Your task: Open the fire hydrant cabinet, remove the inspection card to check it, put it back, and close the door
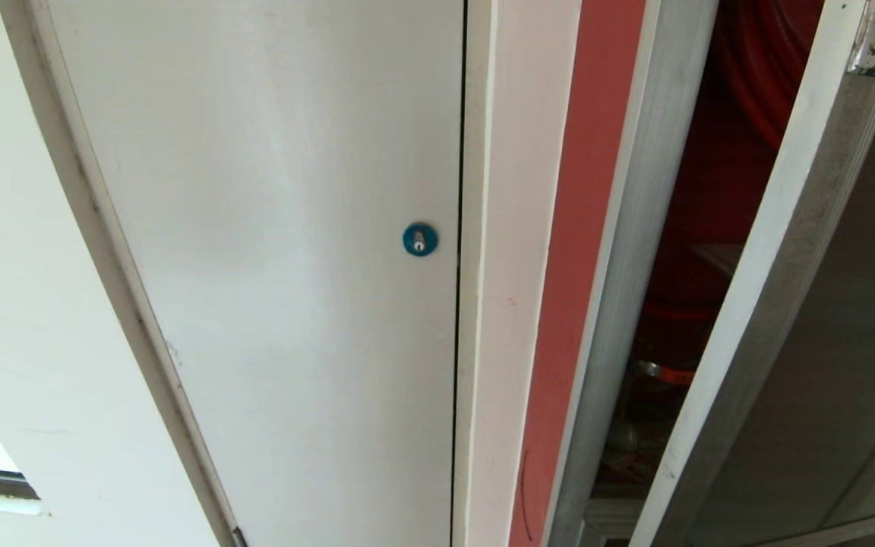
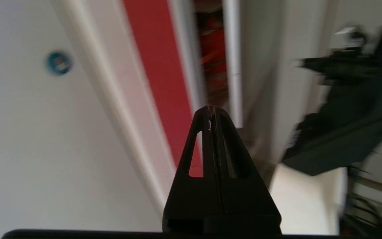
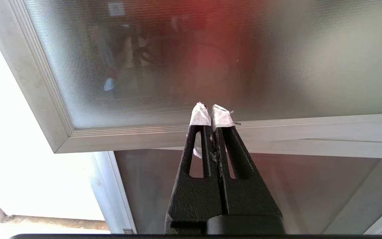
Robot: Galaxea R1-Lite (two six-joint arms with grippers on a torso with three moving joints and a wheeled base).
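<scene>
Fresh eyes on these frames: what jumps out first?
Probably the red strip of the fire hydrant cabinet right of centre in the head view, with the door ajar and the red hose reel showing through the gap. Next, the round blue lock on the plain white door to its left. In the wrist views, the left gripper is shut and aimed at that gap, and the right gripper is shut, with white-wrapped tips, before the glass panel.

No writing, label, brand, number or sign can be read in any view. The round blue lock (image 1: 420, 239) on the white door (image 1: 270, 228), at about nine o'clock from the red cabinet (image 1: 589, 228), bears only a bare metal keyhole.
</scene>
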